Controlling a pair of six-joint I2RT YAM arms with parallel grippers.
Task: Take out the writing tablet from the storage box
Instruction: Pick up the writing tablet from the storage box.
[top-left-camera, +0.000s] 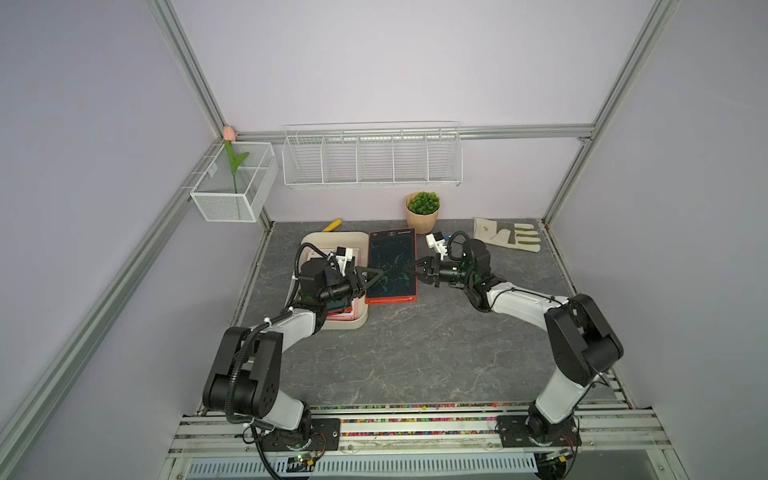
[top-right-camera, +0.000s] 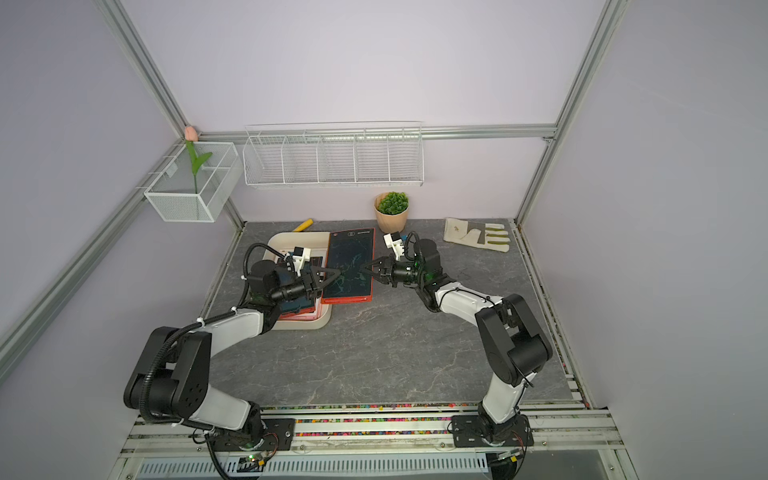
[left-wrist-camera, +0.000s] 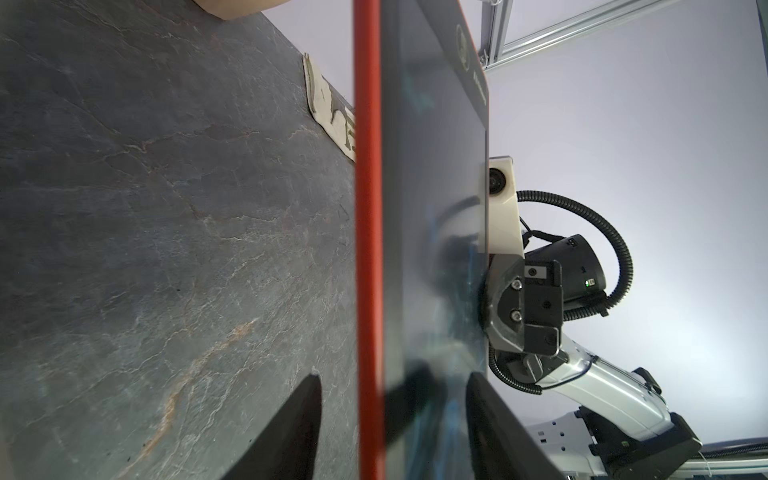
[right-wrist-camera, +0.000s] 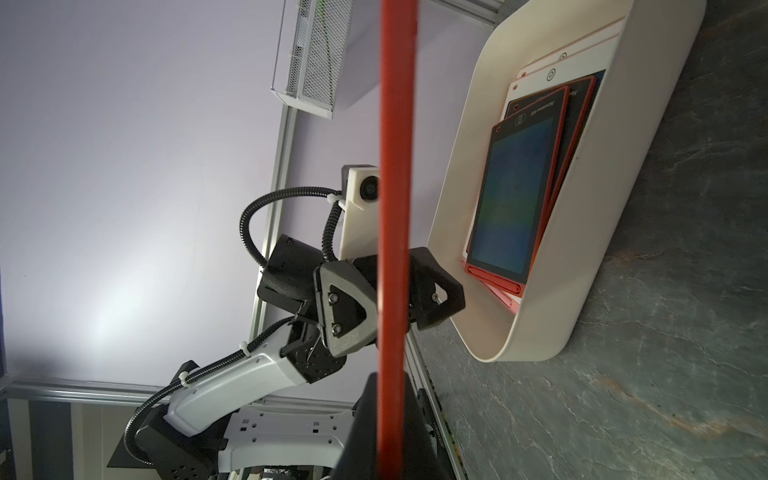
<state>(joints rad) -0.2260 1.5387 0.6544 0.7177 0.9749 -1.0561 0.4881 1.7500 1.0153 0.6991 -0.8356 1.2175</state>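
Tablet (top-left-camera: 390, 266), red-framed, is out of the storage box (top-left-camera: 332, 241), held above the table beside it; right gripper (top-left-camera: 409, 269) clamps its edge, left gripper (top-left-camera: 376, 277) straddles the opposite edge, jaws apart. Setting down remains.

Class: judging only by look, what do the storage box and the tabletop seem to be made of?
Storage box: probably plastic, cream-white with a smooth matte finish; the sign is its seamless moulded walls and rounded corners. Tabletop: looks like dark grey slate or a stone-print laminate, given the pale veins; which one cannot be told.
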